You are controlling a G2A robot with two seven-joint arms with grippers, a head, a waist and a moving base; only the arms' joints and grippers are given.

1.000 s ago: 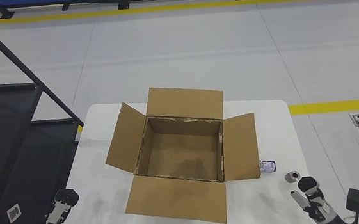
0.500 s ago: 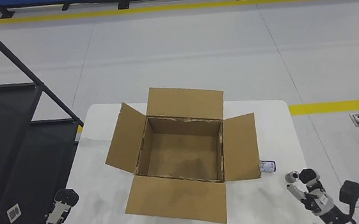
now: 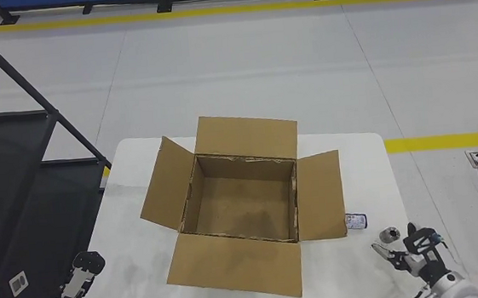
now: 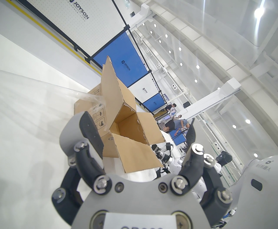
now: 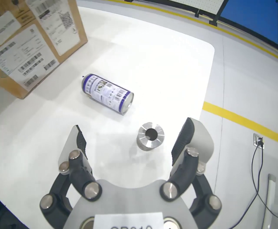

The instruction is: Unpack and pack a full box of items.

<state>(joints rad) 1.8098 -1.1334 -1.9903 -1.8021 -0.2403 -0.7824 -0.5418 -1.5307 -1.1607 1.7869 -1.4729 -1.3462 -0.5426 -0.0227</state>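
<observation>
Hall: pale floor with yellow lines. White table, matt, rounded corners.

Box: mid-table, corrugated cardboard, all four flaps splayed outward. The inside is bare as far as I can see. I judge the unpacking done and the packing in hand.

Right pincer: spread wide, holding nothing, low at the table's near right corner. The metal cylinder sits ahead of the fingertips, off-centre and nearer one finger, touching neither.

Cylinder: short and upright, bright machined metal, with a slotted top face and a centre bore. The walls are smooth, so I expect it to be heavy for its size and slippery.

Can: on its side between the cylinder and the box's right flap. It has a printed label and a metal rim. Likely to roll if nudged.

Method: centre the cylinder between the pads before reaching forward. Move forward, nearly level, and close low on the round wall with a firm squeeze. Keep the other finger clear of the can.

Left pincer: spread, empty, just off the table's near left corner.
</observation>
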